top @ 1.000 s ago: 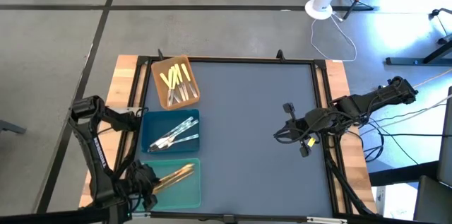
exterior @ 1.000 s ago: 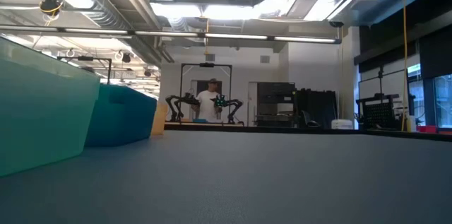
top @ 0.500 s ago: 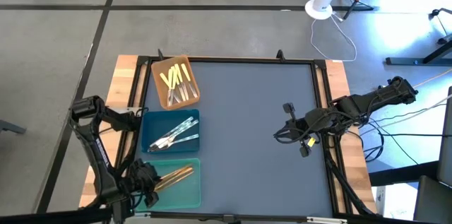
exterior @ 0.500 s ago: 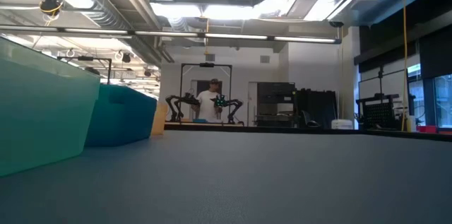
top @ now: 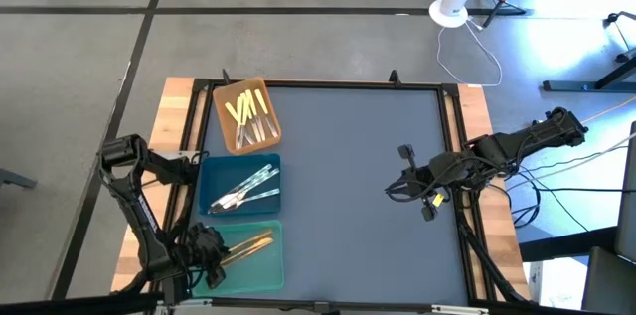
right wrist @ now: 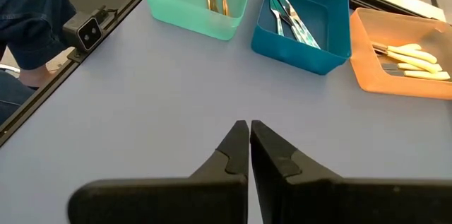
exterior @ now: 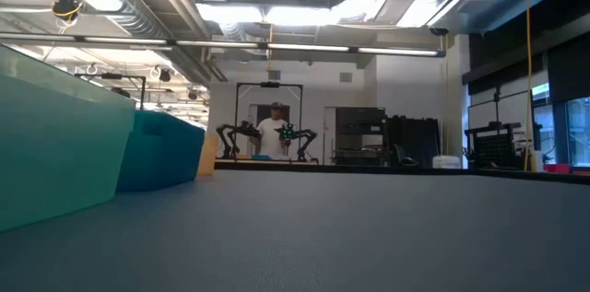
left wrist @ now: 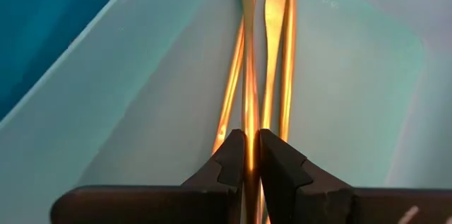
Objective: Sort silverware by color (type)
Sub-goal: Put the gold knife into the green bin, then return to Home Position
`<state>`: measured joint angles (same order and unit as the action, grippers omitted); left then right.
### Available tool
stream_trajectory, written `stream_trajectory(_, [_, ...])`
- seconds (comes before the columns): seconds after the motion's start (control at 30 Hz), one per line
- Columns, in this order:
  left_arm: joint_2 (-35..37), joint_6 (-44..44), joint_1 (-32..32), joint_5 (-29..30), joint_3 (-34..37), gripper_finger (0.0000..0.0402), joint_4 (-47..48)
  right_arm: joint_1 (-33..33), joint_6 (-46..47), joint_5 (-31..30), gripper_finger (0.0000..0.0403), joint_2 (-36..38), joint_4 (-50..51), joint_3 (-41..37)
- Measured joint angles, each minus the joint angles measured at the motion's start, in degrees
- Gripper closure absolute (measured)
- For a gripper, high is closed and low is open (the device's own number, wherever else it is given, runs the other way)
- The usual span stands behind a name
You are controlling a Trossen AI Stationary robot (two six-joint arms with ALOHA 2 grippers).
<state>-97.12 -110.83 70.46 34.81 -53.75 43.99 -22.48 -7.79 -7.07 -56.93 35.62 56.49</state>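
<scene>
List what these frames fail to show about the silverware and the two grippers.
- Exact piece counts: in the high view the gold pieces in the teal tray overlap, and so do the silver ones.
- Left gripper: shut on a gold piece, but the left wrist view's edge cuts off that piece's ends.
- Low view: tray walls hide all silverware; neither gripper appears.
- Right gripper: shut, holding nothing.

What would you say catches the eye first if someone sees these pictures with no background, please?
The three trays in a row along the table's left edge stand out: the brown tray with yellow-handled utensils, the blue tray with silver ones, and the teal tray with orange-gold ones. At the teal tray, the left gripper is shut on an orange-gold utensil. The right gripper hangs shut over the bare grey table.
</scene>
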Motion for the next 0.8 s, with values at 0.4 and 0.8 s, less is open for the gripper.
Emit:
stream_trajectory(0.4, [0.0, -1.6, -0.3, -10.4, 0.1, 0.0359, -0.4, 0.0, 0.0, 0.0, 0.0398, 0.0, 0.0, 0.0])
stream_trajectory(0.8, [0.0, -1.6, -2.5, -11.7, 0.1, 0.0319, -0.6, 0.0, 0.0, 0.0, 0.0398, 0.0, 0.0, 0.0])
